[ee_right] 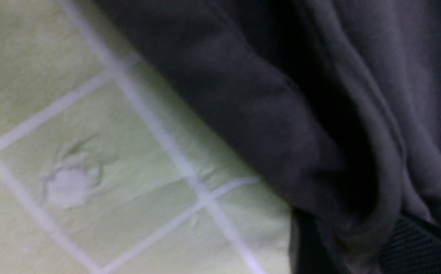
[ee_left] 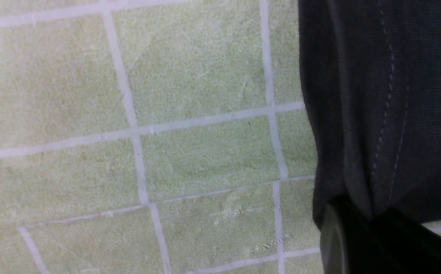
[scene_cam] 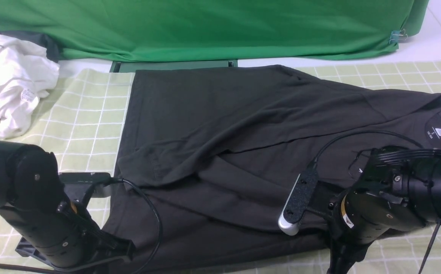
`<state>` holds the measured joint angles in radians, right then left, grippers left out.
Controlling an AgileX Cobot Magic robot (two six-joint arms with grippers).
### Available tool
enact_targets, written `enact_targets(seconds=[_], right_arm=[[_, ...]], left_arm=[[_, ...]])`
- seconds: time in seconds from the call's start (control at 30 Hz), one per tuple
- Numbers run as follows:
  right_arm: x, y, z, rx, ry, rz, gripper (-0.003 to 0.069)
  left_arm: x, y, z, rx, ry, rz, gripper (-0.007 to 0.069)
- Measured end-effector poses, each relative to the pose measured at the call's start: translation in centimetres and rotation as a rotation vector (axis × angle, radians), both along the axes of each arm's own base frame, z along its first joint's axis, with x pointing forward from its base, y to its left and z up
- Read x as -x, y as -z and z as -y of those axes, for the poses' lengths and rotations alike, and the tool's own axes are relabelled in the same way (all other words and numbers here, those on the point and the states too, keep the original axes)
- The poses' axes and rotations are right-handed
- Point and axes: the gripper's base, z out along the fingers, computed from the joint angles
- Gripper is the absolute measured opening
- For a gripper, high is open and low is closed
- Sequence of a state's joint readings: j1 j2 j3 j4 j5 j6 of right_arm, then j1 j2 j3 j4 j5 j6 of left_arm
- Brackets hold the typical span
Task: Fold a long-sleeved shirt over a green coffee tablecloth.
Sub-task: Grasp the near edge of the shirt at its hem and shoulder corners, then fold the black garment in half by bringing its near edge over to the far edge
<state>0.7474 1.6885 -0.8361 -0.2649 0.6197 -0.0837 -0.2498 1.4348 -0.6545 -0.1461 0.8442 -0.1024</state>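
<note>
Shirt-folding bench, seen from between your two arms: one long-sleeved shirt (scene_cam: pixel 220 133), dark charcoal, lies spread across the middle of one green coffee tablecloth (scene_cam: pixel 87 125), a pale yellow-green sheet ruled with a white grid. Its straight hem faces the tablecloth's left edge. Its collar, with a small white label inside, points to the right edge. One sleeve is laid slantwise over the body, and the shirt's near side, wrinkled and bunched, reaches almost to the tablecloth's near edge.

You have two grippers at work, both low along that near side. Your left gripper (scene_cam: pixel 127 246) sits at the shirt's near-left corner. Its wrist camera shows the stitched hem drawn down into a narrow pinch between the black fingers (ee_left: pixel 332 239), so the pincer is closed tight on the cloth, with bare grid squares beside it. Your right gripper (scene_cam: pixel 338 262) is down at the near edge, farther toward the collar. Its wrist camera, blurred, shows a thick fold of dark cloth gathered between a dark finger and a ribbed pad (ee_right: pixel 414 243), and that pincer is still closing on the shirt.

Off the task, one white garment (scene_cam: pixel 11 80) lies crumpled at the tablecloth's far-left corner. One plain bright-green cloth (scene_cam: pixel 205 26) hangs along the far edge, with one small blue clip (scene_cam: pixel 395 37) at its lower right end.
</note>
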Motion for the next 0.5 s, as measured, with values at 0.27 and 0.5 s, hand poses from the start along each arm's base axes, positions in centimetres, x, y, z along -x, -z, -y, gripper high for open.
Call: enact_targets(seconds=[0.27,0.5], right_arm=[[-0.3,-0.7,-0.1,0.021,0.014,-0.010,0.0030],[2.3,-2.4,1.3,0.053,0.136,-0.177,0.0030]], left_arm=[[-0.1,-1.6,0.0,0.000,0.012,0.026,0.0017],[1.2,-4.8,-0.2,0.032,-0.010,0.070,0.0017]])
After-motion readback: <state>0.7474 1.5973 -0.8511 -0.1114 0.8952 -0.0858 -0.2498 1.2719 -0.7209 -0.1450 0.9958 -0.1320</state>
